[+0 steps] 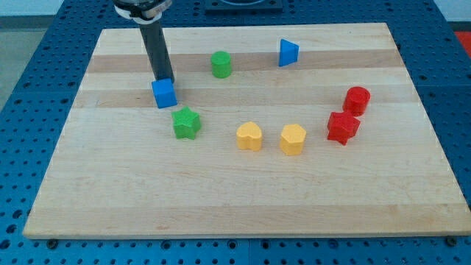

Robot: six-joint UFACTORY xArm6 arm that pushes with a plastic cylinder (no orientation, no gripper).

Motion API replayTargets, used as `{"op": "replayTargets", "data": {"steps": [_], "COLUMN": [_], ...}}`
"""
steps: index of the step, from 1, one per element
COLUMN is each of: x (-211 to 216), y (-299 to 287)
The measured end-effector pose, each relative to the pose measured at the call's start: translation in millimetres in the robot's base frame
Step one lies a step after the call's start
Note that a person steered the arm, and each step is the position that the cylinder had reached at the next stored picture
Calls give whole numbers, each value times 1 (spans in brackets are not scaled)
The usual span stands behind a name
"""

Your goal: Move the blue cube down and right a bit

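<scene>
The blue cube point(165, 93) sits on the wooden board point(243, 191) at the view's upper left. My dark rod comes down from the view's top, and my tip point(162, 78) rests right at the cube's upper edge, touching or nearly touching it. A green star-shaped block point(186, 123) lies just below and right of the cube.
A green cylinder point(221, 64) and a blue triangular block point(288, 53) lie near the top. A yellow heart-like block point(249, 136) and a yellow hexagonal block point(292, 139) lie mid-board. A red cylinder point(357, 99) and a red star-shaped block point(342, 127) sit at the right.
</scene>
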State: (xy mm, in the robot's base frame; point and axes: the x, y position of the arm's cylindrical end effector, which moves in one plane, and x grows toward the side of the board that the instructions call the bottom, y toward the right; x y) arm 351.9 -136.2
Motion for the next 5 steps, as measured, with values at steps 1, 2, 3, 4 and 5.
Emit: {"op": "replayTargets", "data": {"steps": [1, 2, 3, 4, 5], "x": [0, 1, 19, 47, 41], "y": [12, -64, -93, -69, -41]}}
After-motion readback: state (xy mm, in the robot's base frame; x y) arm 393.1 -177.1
